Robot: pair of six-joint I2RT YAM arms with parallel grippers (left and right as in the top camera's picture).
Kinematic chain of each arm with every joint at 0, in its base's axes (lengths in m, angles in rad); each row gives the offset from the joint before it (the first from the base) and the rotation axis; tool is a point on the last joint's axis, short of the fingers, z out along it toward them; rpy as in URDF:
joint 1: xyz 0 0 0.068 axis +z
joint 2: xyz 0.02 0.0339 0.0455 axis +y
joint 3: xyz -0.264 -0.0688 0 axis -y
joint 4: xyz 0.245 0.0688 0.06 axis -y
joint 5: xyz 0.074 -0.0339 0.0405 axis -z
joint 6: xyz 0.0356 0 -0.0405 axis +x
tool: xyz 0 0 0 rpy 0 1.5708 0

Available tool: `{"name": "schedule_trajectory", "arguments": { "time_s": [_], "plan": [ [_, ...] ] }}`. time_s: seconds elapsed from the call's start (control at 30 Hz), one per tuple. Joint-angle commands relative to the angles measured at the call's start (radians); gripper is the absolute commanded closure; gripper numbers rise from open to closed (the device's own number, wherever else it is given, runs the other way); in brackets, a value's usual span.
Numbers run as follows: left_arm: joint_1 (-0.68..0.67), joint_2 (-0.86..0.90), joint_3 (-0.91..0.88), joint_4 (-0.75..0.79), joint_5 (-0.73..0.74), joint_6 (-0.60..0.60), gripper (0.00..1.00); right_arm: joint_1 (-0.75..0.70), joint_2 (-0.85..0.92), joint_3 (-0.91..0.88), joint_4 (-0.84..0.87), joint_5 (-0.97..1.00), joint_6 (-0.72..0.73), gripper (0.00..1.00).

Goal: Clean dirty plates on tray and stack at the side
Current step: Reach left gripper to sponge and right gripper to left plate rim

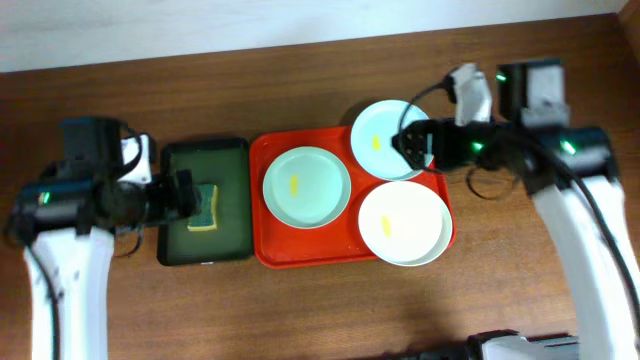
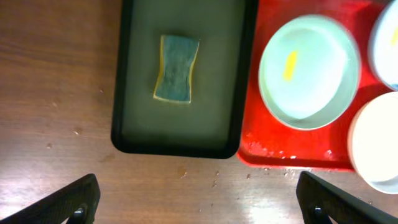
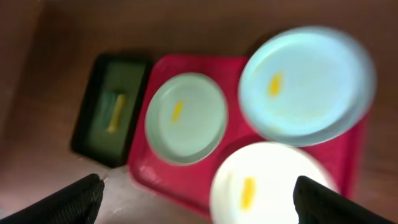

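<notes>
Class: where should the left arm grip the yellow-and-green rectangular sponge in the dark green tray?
Pinch its narrowed waist across both long sides, descending from above: the yellow-and-green sponge lies flat, clear of the raised rim of the dark green tray.

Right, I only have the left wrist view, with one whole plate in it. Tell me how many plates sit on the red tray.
Observer: Three. The back right plate juts out over the far rim of the tray.
Operator: Report the dirt on the two I see cut off.
Observer: Both have a yellow smear at the centre. The right wrist camera shows it clearly on the front right plate.
Operator: Now place the other arm for me.
Observer: The right gripper is over the right edge of the back right plate, and it is open.
</notes>
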Motion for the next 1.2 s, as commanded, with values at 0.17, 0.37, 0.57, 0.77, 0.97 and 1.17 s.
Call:
{"name": "schedule_trajectory", "arguments": {
  "time_s": [0.17,0.37,0.57,0.77,0.97,1.17],
  "plan": [
    [-0.025,0.23,0.018,0.053,-0.032,0.023,0.36,0.134,0.371,0.013,-0.015,0.08,0.03,0.69],
    [-0.047,0.308,0.018,0.108,-0.051,0.023,0.35,0.253,0.604,0.013,0.111,0.14,0.035,0.57],
    [-0.047,0.352,0.017,0.154,-0.055,0.035,0.36,0.282,0.675,0.01,0.198,0.227,0.034,0.64],
    [-0.047,0.39,0.016,0.172,-0.054,0.034,0.35,0.284,0.69,-0.004,0.268,0.227,0.088,0.8],
    [-0.047,0.406,0.009,0.188,-0.054,0.034,0.35,0.284,0.692,-0.031,0.294,0.227,0.12,0.8],
    [-0.048,0.438,0.006,0.202,-0.054,0.034,0.36,0.284,0.692,-0.115,0.377,0.226,0.19,0.96]
  ]
}}
